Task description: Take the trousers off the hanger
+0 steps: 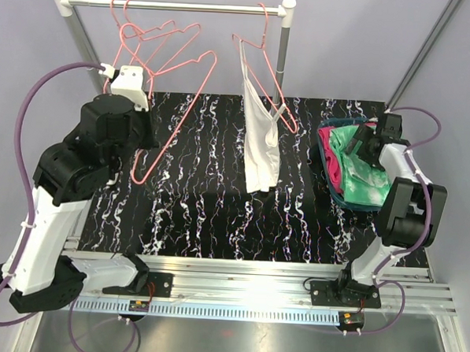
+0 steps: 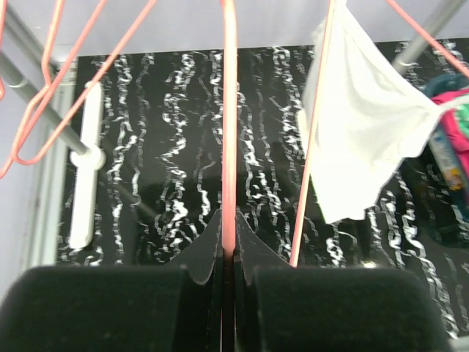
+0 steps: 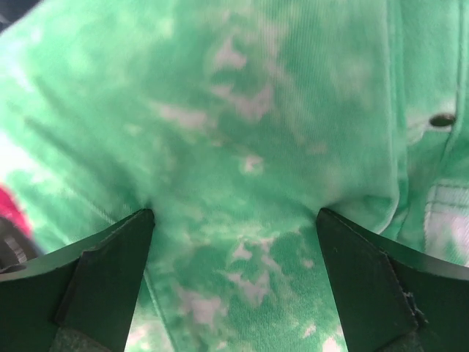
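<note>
My left gripper (image 1: 139, 98) (image 2: 229, 233) is shut on the wire of an empty pink hanger (image 1: 178, 94) (image 2: 229, 110) that hangs from the rail (image 1: 181, 6). The green tie-dye trousers (image 1: 367, 173) (image 3: 249, 132) lie bunched in a basket (image 1: 327, 171) at the right, off any hanger. My right gripper (image 1: 363, 143) (image 3: 234, 227) is open, its fingertips (image 3: 124, 249) pressed down into the green cloth, which fills the gap between them. A button shows on the trousers at the right of the right wrist view.
A white top (image 1: 262, 142) (image 2: 359, 132) hangs on another pink hanger (image 1: 261, 59) near the rail's right post (image 1: 285, 37). More empty pink hangers (image 1: 128, 28) hang at the rail's left. A pink garment (image 1: 331, 148) lies in the basket under the trousers.
</note>
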Controlling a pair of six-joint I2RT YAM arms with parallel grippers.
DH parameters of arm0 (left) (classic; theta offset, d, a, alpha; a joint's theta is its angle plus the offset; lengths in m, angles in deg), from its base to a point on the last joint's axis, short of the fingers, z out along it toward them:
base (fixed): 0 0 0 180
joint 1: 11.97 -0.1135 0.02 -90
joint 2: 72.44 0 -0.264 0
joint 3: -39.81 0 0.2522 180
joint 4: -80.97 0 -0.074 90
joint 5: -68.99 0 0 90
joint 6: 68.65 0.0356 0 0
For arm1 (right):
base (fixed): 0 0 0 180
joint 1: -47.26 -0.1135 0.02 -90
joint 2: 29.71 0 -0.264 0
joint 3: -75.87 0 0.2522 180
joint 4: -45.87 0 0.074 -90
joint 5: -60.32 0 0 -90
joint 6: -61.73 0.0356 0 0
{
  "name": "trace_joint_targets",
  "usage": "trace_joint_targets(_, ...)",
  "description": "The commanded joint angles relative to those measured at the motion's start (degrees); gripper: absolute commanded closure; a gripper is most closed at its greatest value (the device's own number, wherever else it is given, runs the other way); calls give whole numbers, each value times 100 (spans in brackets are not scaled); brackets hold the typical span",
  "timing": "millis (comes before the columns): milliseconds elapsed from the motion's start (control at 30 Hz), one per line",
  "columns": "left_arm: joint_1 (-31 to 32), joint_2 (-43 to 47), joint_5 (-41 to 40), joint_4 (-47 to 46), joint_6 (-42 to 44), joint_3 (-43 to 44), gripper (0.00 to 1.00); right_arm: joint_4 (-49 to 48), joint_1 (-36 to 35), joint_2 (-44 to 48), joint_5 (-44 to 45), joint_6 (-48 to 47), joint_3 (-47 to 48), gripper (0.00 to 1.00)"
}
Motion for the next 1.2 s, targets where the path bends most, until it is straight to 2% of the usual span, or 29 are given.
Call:
trace_joint_targets(0,0,-47,-524,-387,334,58,100,742,-213,635,-983,525,98,1)
trace_joint_targets(167,0,-12,-823,-1193,545,-319,100,1699,-213,1693,-342,375,1056,0)
trace_joint_targets(267,-8,-29,-867,-1695,694,-654,100,1806,-222,2431,-672,471,1163,1)
trace_joint_targets(400,-26,-371,-929,-1811,878,-470,100,1762,-283,3563,-1202,490,838,1)
trace_joint_targets(533,-140,-714,-876,-2101,1142,-242,100,1736,-292,4225,-1991,524,566,1)
trace_joint_targets(567,-175,-811,-894,-2162,1177,-67,100,1666,-292,4348,-2411,533,478,0)
trace_joint_targets(800,-605,-1619,-1122,-2619,1748,506,100,1455,-301,5569,-3513,876,-515,1)
trace_joint_targets(1000,-895,-2086,-1061,-3182,1916,620,100,1306,-301,6097,-4058,1034,-999,1)
trace_joint_targets(1167,-1010,-2341,-920,-3156,1890,471,100,1314,-301,6431,-4375,1078,-1490,1)
